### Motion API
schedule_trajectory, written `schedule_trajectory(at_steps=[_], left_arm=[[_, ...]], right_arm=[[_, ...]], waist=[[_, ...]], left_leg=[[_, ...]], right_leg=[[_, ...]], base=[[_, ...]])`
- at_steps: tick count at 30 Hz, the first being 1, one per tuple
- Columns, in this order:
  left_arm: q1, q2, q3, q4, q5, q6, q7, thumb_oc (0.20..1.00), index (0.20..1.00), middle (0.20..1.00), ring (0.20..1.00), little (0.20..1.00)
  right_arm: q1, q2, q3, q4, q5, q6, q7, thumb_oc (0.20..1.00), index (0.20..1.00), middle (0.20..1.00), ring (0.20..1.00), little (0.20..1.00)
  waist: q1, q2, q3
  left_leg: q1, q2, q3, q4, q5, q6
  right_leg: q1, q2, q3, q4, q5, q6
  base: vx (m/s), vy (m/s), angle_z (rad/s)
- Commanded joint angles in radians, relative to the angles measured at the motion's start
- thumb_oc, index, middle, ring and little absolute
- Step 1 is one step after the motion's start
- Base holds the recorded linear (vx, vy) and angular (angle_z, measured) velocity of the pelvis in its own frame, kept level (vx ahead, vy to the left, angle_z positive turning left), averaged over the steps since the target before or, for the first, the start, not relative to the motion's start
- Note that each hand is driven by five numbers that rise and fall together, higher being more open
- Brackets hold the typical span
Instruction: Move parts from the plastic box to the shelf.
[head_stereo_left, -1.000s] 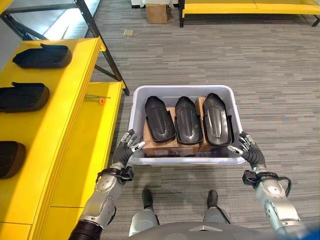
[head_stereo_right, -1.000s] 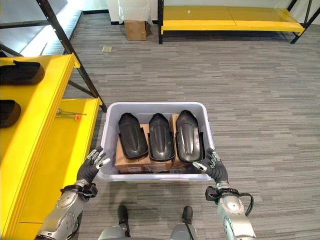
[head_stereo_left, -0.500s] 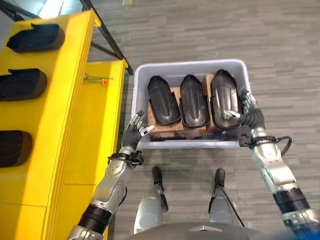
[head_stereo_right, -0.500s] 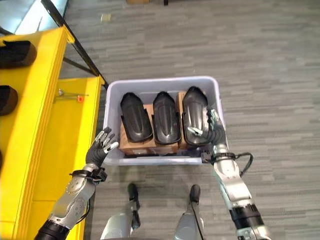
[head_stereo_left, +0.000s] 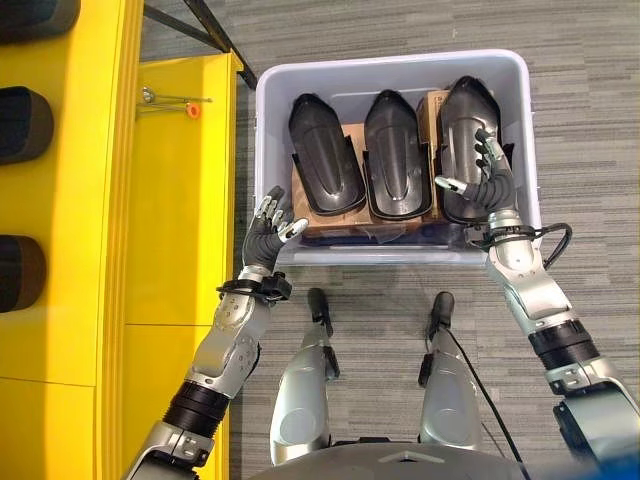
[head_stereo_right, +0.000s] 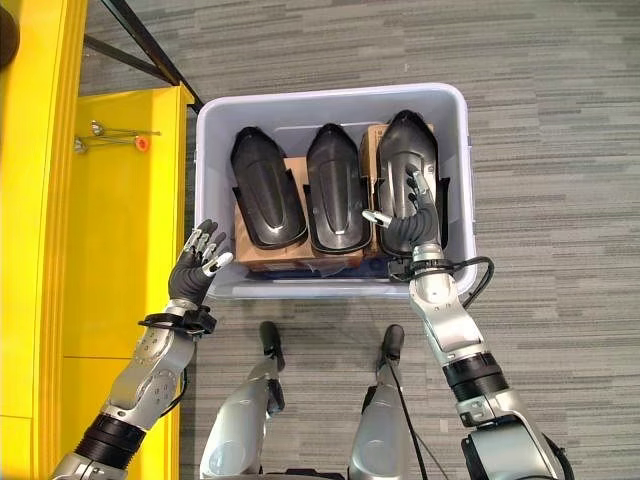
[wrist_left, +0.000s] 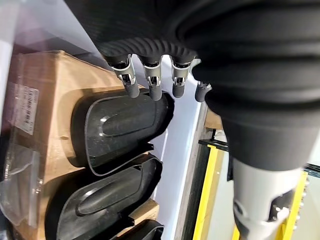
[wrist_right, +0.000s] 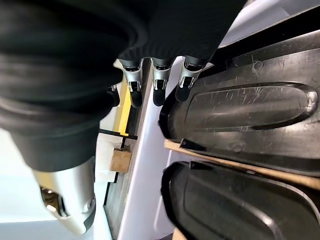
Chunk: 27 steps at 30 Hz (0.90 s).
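Three black parts (head_stereo_left: 396, 155) are seen in the plastic box (head_stereo_left: 390, 72) on cardboard (partly hidden). Right hand (head_stereo_left: 488, 182), fingers spread, is held over the rightmost part; left hand (head_stereo_left: 267, 232), fingers apart, outside the box's near-left corner beside the yellow shelf (head_stereo_left: 175, 180).

Cardboard boxes (head_stereo_left: 322, 196) lie mostly hidden under three black parts (head_stereo_left: 398, 152); shelf parts (head_stereo_left: 22, 272) cut off by the edge

Warehouse or parts-storage workshop: yellow shelf (head_stereo_left: 70, 200) on dark steel frame (head_stereo_left: 205, 22), black moulded parts (head_stereo_left: 22, 122) lined along it, grey plastic box (head_stereo_left: 390, 72) of same parts on cardboard cartons (head_stereo_right: 262, 256), grey striped carpet floor (head_stereo_right: 560, 140).
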Motion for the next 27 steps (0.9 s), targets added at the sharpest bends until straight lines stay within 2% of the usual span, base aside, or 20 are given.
schedule_trajectory(at_steps=[1,3,5,6,7,10,19,27], left_arm=[[-0.002,0.029,-0.028,-0.090,-0.032,-0.071,0.016,1.000,1.000,1.000,1.000,1.000],[-0.008,0.033,-0.035,-0.092,-0.032,-0.071,0.019,1.000,1.000,1.000,1.000,1.000],[-0.014,0.038,-0.046,-0.096,-0.036,-0.073,0.018,1.000,1.000,1.000,1.000,1.000],[-0.016,0.038,-0.045,-0.096,-0.036,-0.073,0.018,1.000,1.000,1.000,1.000,1.000],[-0.017,0.041,-0.052,-0.098,-0.035,-0.073,0.017,1.000,1.000,1.000,1.000,1.000],[-0.019,0.045,-0.057,-0.102,-0.036,-0.074,0.015,1.000,1.000,1.000,1.000,1.000],[-0.021,0.059,-0.079,-0.104,-0.047,-0.074,0.017,1.000,1.000,1.000,1.000,1.000],[-0.033,0.068,-0.098,-0.117,-0.050,-0.070,0.007,1.000,1.000,1.000,1.000,1.000]], right_arm=[[-0.111,-0.052,-0.010,0.001,-0.022,-0.035,-0.037,1.000,1.000,1.000,1.000,1.000],[-0.135,-0.060,-0.004,0.022,-0.018,-0.032,-0.040,1.000,1.000,1.000,1.000,1.000],[-0.174,-0.073,0.002,0.060,-0.013,-0.029,-0.049,1.000,1.000,1.000,1.000,1.000],[-0.177,-0.074,0.003,0.061,-0.013,-0.030,-0.049,1.000,1.000,1.000,1.000,1.000],[-0.209,-0.085,0.006,0.082,-0.013,-0.027,-0.056,1.000,1.000,1.000,1.000,1.000],[-0.247,-0.098,0.007,0.119,-0.008,-0.024,-0.072,1.000,1.000,1.000,1.000,1.000],[-0.362,-0.072,0.005,0.279,0.114,-0.031,-0.096,1.000,1.000,1.000,1.000,1.000],[-0.424,-0.044,0.044,0.383,0.190,-0.030,-0.056,1.000,1.000,1.000,1.000,1.000]], waist=[[0.010,0.002,-0.021],[0.012,0.002,-0.016],[0.017,0.006,-0.008],[0.017,0.007,-0.004],[0.019,0.009,-0.001],[0.025,0.014,0.006],[0.043,0.035,0.026],[0.049,0.050,0.042]], left_leg=[[-0.054,0.075,0.017,0.132,-0.017,-0.052],[-0.052,0.075,0.010,0.138,-0.038,-0.063],[-0.063,0.075,0.007,0.146,-0.040,-0.063],[-0.075,0.076,0.013,0.145,-0.019,-0.051],[-0.074,0.075,0.005,0.151,-0.040,-0.063],[-0.083,0.072,0.002,0.152,-0.040,-0.063],[-0.118,0.068,0.002,0.157,-0.037,-0.060],[-0.146,0.062,-0.004,0.166,-0.040,-0.052]], right_leg=[[-0.087,-0.137,0.000,0.253,-0.116,0.037],[-0.087,-0.139,0.003,0.264,-0.138,0.044],[-0.097,-0.140,0.003,0.270,-0.139,0.043],[-0.108,-0.139,0.001,0.265,-0.117,0.035],[-0.108,-0.142,0.005,0.279,-0.141,0.041],[-0.118,-0.144,0.007,0.285,-0.142,0.041],[-0.168,-0.152,0.020,0.307,-0.142,0.036],[-0.200,-0.154,0.025,0.325,-0.145,0.033]], base=[[0.00,-0.006,-0.10],[0.07,-0.015,-0.04],[-0.01,-0.005,0.02],[0.00,0.000,0.00],[0.00,0.000,0.00],[0.02,-0.005,-0.01],[0.00,0.000,0.00],[0.00,0.003,0.00]])
